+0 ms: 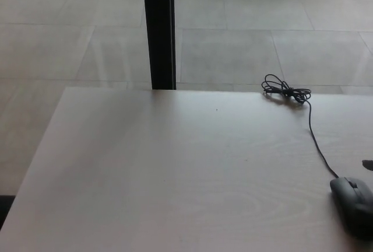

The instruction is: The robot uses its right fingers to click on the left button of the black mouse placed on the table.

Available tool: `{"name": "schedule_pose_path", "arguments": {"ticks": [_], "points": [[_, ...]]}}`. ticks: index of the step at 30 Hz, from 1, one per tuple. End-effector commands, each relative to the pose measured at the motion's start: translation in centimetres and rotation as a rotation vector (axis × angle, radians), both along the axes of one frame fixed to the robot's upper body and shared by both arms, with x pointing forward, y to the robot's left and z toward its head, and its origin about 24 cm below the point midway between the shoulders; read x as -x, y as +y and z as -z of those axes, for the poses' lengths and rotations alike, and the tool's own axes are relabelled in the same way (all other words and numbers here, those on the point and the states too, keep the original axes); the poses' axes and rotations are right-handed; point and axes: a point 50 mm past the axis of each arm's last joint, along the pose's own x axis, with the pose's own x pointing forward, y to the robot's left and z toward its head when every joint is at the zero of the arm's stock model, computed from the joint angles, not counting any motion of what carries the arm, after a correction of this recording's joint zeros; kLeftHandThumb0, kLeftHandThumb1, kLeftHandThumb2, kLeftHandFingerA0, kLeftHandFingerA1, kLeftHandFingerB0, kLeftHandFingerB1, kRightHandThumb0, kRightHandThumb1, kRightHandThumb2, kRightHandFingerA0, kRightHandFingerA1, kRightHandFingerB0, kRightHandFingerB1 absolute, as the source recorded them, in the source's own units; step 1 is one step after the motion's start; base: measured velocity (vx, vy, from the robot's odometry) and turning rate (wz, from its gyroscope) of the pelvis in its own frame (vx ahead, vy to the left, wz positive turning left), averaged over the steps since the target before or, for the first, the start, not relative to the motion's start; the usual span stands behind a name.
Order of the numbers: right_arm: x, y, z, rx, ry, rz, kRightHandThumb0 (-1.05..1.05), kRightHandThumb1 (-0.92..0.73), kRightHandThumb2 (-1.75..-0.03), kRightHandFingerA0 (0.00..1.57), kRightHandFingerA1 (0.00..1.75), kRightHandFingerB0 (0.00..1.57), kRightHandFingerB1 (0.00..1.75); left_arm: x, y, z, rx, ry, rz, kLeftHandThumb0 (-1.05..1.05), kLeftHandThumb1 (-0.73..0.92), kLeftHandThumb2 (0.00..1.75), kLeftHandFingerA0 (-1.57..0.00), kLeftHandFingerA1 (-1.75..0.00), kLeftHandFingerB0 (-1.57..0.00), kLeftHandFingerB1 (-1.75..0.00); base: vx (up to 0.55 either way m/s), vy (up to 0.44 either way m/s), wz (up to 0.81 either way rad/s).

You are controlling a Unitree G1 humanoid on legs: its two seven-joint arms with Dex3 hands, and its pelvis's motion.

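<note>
The black mouse [353, 205] lies on the pale wooden table [175, 176] at the near right, partly cut off by the picture's edge. Its thin cable [315, 141] runs away from me to a tied coil [285, 93] near the table's far edge. A small dark sliver of my right hand [368, 163] pokes in at the right edge, just beyond the mouse and apart from it. Too little of it shows to tell how it is held. My left hand does not show.
A black upright post [158, 30] stands behind the table's far edge, left of centre. Beyond it lies a grey tiled floor [245, 42]. The table's left edge [41, 153] runs diagonally toward me.
</note>
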Motion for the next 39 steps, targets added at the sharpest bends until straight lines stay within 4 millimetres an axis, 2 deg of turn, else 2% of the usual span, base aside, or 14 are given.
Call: {"name": "schedule_pose_path", "arguments": {"ticks": [1, 4, 5, 9, 14, 15, 17, 26, 27, 28, 29, 30, 31, 39], "points": [[-1.1, 0.3, -0.7, 0.134, -0.039, -0.08, -1.0, -0.92, -0.77, 0.15, 0.43, 0.26, 0.32, 0.0, 0.9, -1.0, -0.04, -0.029, 0.013, -1.01, 0.92, 0.84, -0.68, -1.35, -0.32, -0.43, 0.0, 0.0, 0.0], [-1.5, 0.5, -0.9, 0.115, -0.049, -0.074, -0.98, -0.92, -0.75, 0.14, 0.42, 0.26, 0.31, 0.1, 0.9, -1.1, -0.053, -0.008, 0.021, -1.0, 0.92, 0.86, -0.72, -1.2, -0.33, -0.44, 0.0, 0.0, 0.0], [-1.7, 0.6, -1.0, 0.1, -0.048, -0.072, -0.98, -0.92, -0.76, 0.12, 0.42, 0.24, 0.31, 0.1, 0.9, -1.1, -0.055, -0.004, 0.02, -0.91, 0.84, 1.31, -0.66, -0.99, -0.29, -0.52, 0.0, 0.0, 0.0], [-2.3, 1.3, -1.3, 0.083, -0.04, -0.061, -1.0, -0.91, -0.78, 0.11, 0.39, 0.22, 0.31, 0.1, 0.8, -1.0, -0.043, -0.008, 0.019, -0.99, 0.92, 0.85, -0.68, -1.11, -0.33, -0.43, 0.0, 0.0, 0.0], [-2.6, 1.8, -0.6, 0.09, -0.028, -0.048, -1.01, -0.92, -0.79, 0.11, 0.38, 0.23, 0.32, 0.0, 0.8, -0.9, -0.044, -0.007, 0.027, -0.98, 0.91, 0.85, -0.8, -1.32, -0.35, -0.45, 0.0, 0.0, 0.0], [-2.6, 1.7, -0.2, 0.09, -0.021, -0.045, -1.0, -0.92, -0.79, 0.1, 0.39, 0.23, 0.32, -0.1, 0.8, -1.0, -0.05, -0.004, 0.032, -0.89, 0.88, 1.31, -0.69, -1.01, -0.29, -0.52, 0.0, 0.0, 0.0], [-2.6, 1.6, 0.0, 0.091, -0.016, -0.042, -1.0, -0.92, -0.79, 0.12, 0.39, 0.24, 0.32, -0.1, 0.8, -1.0, -0.048, -0.009, 0.035, -0.97, 0.92, 0.88, -0.64, -1.0, -0.35, -0.46, 0.0, 0.0, 0.0], [-1.9, 1.4, 1.5, 0.002, 0.029, -0.029, -0.9, -0.92, -0.71, 0.1, 0.39, 0.23, 0.29, -0.2, 0.7, -0.9, -0.042, -0.013, 0.019, -0.91, 0.92, 0.87, -0.67, -1.13, -0.39, -0.45, 0.0, 0.0, 0.0], [-1.8, 1.3, 1.7, 0.017, 0.025, -0.033, -0.9, -0.92, -0.74, 0.08, 0.43, 0.22, 0.29, -0.2, 0.7, -0.8, -0.039, -0.014, 0.024, -0.88, 0.88, 1.32, -0.73, -0.99, -0.35, -0.54, 0.0, 0.0, 0.0], [-1.8, 1.2, 1.8, 0.035, 0.021, -0.032, -0.93, -0.78, -1.16, 0.04, 0.48, 0.17, 0.45, -0.2, 0.6, -0.9, -0.044, -0.027, 0.027, -0.96, 0.92, 0.9, -0.69, -1.04, -0.38, -0.45, 0.0, 0.0, 0.0], [-1.7, 1.1, 1.9, 0.043, 0.022, -0.032, -0.94, -0.92, -0.78, 0.06, 0.44, 0.21, 0.31, -0.2, 0.6, -0.9, -0.043, -0.032, 0.026, -0.93, 0.92, 0.88, -0.69, -1.0, -0.38, -0.45, 0.0, 0.0, 0.0], [-1.7, 1.1, 2.0, 0.05, 0.019, -0.036, -0.9, -0.77, -1.17, 0.07, 0.5, 0.15, 0.44, -0.1, 0.7, -0.9, -0.046, -0.025, 0.038, -0.83, 0.84, 1.29, -0.77, -1.01, -0.29, -0.53, 0.0, 0.0, 0.0], [-1.7, 1.1, 1.9, 0.059, 0.021, -0.035, -0.96, -0.92, -0.81, 0.06, 0.47, 0.2, 0.32, -0.1, 0.7, -1.0, -0.056, -0.015, 0.046, -0.83, 0.84, 1.29, -0.77, -1.0, -0.29, -0.53, 0.0, 0.0, 0.0], [-1.2, 1.9, 2.6, 0.065, 0.014, -0.074, -0.95, -0.92, -0.79, 0.1, 0.44, 0.24, 0.32, -0.4, 0.7, -1.0, -0.034, -0.022, 0.034, -0.99, 0.92, 0.89, -0.63, -1.13, -0.37, -0.46, 0.0, 0.0, 0.0]]}}
